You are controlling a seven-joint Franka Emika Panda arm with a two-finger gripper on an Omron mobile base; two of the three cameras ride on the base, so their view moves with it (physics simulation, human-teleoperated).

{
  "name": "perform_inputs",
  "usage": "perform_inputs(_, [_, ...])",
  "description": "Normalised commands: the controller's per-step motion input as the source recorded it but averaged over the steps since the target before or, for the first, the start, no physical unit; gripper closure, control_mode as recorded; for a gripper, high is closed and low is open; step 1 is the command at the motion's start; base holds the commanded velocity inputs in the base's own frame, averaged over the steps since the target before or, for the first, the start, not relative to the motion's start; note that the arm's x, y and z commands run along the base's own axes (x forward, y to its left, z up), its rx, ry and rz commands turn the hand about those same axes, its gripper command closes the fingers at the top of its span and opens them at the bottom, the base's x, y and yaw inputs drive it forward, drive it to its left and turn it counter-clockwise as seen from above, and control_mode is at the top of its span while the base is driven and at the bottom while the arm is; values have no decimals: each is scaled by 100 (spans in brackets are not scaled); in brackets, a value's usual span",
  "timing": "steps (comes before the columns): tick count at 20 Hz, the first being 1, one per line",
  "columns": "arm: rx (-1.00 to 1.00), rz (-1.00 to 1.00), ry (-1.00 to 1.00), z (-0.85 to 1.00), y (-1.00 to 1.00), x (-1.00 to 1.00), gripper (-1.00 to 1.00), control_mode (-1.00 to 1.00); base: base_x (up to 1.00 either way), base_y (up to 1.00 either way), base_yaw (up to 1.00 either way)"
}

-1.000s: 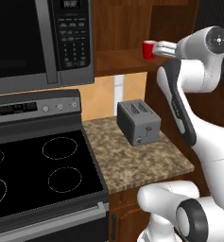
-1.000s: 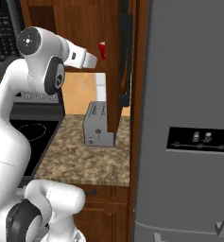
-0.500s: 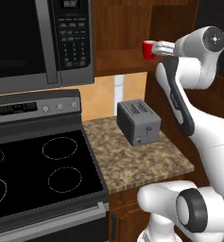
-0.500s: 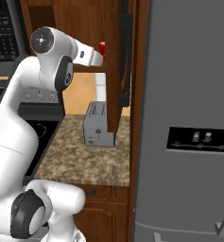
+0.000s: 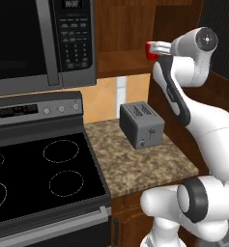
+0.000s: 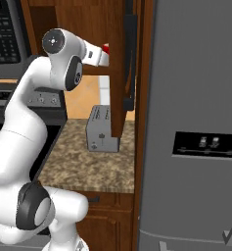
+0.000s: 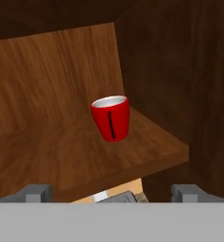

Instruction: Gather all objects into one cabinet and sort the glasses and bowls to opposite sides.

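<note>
A glossy red cup stands upright on the wooden shelf of the cabinet, near the shelf's right end and close to the side wall. My gripper is open just in front of the shelf edge, its fingertips spread wide and the cup a short way ahead between their lines, untouched. In the left base view the gripper reaches level toward the cup. From the right, the gripper is beside the cup, next to the open dark-panelled door.
A grey toaster sits on the granite counter below the shelf. A black stove and microwave are to the left. A grey fridge stands at the right.
The arm has pushed the hand forward toward the red cup on the shelf. The jaws have stayed open and the cup has not moved.
</note>
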Motion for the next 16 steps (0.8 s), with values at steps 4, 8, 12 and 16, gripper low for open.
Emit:
perform_inputs(4, [-4,0,0,-16,0,47,-100,-100,0,0,0])
perform_inputs(8, [-1,0,0,-12,0,47,-100,-100,0,0,0])
perform_inputs(12, [0,0,0,-1,0,36,-100,-100,0,0,0])
perform_inputs(16, [0,0,0,0,-9,26,-100,-100,0,0,0])
